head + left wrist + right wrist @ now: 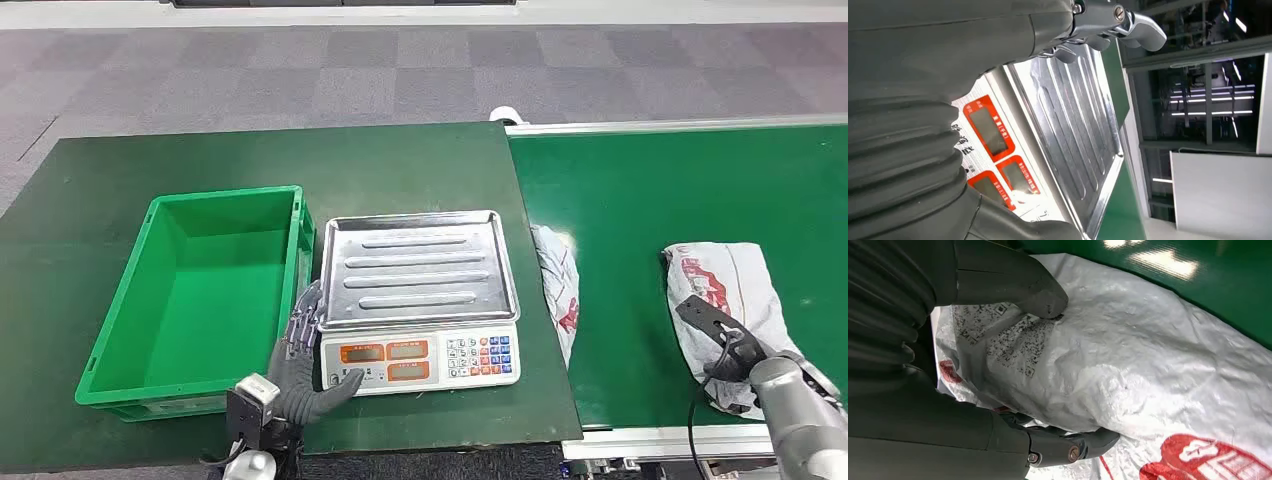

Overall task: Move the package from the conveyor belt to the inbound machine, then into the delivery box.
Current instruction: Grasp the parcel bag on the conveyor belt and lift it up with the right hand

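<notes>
Working from left to right, the green delivery box (200, 290) stands open-topped on the dark green bench (100, 180), with the inbound machine (418, 300), a weighing scale with a ribbed steel pan, just beside it. The left robot hand (305, 365) rests released at the scale's near left corner, fingers spread against the gap between box and scale, holding nothing. It sits close to the pan edge; judged from this, it should stay clear of the pan so that it neither blocks the landing area nor loads the scale.

A second white package (557, 285) lies at the seam between bench and conveyor belt (640, 200); it is not the current target.

The package (725, 300) lies on the belt near its front edge. The right robot hand (735, 350) is open against it: in the right wrist view the thumb (1040, 297) is over the printed label face and the fingers (1083, 445) reach under the bag's edge.

The step in hand appears to be positioning the right hand for the grasp. The bag is soft and crinkled, so the film may slip or sag. Recommended practice:

- Gather enough material between thumb and fingers before raising.
- Lift straight up to clear the belt.
- Carry over the other package without dragging it.
- Set the load centrally on the pan.
</notes>
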`<state>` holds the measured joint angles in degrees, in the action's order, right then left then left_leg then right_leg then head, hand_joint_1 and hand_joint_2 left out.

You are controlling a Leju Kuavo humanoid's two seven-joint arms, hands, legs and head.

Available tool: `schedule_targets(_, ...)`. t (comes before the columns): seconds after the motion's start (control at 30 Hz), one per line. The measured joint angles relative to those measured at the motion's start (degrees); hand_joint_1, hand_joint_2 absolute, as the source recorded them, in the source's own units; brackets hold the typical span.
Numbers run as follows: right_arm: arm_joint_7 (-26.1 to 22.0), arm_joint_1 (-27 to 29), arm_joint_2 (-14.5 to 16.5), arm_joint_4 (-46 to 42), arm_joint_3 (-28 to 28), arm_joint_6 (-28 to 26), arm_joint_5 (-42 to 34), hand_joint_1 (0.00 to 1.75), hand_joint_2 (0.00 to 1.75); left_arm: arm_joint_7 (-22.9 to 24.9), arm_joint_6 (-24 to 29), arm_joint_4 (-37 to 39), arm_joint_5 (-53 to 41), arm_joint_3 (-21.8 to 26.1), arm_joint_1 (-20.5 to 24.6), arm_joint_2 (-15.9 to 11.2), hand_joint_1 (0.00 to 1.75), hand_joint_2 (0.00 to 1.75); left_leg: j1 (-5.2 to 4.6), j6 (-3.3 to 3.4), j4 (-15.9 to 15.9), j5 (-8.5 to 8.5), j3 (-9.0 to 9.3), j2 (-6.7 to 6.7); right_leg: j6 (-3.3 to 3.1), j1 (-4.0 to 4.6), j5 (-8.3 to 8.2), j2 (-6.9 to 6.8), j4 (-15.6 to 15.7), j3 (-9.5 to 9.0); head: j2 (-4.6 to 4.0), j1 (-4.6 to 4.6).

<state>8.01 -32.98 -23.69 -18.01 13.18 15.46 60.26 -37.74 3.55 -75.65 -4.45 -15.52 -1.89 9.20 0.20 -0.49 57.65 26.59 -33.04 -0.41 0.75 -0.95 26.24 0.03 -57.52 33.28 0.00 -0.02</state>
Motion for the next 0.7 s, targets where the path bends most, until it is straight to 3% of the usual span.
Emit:
schedule_targets(0.07,0.31,-0.04,0.14,0.0,-0.28,-0.03,0.25,0.02,1.75,0.02,0.11,0.03,0.08,0.0,-0.07,0.0,0.0,1.75,0.0,0.01,0.0,-0.01,0.0,0.0,0.01,0.0,0.0,-0.01,0.0,-0.02,0.0,0.01)
schedule_targets(0.2,1.02,-0.19,0.63,0.0,-1.02,-0.22,0.74,1.75,1.75,0.07,0.37,0.11,0.15,0.0,-0.32,0.0,0.0,1.75,0.01,0.03,0.01,-0.02,0.0,-0.01,0.05,0.0,-0.04,-0.02,0.0,-0.05,0.0,0.01)
schedule_targets(0.7,-0.36,-1.56,1.52,0.0,-4.7,-1.25,3.73,1.75,1.75,0.19,1.99,0.22,1.05,0.0,-0.84,-0.07,0.0,1.75,0.01,0.06,0.08,-0.05,0.02,-0.01,0.11,0.07,-0.08,-0.01,0.01,-0.1,0.0,0.02)
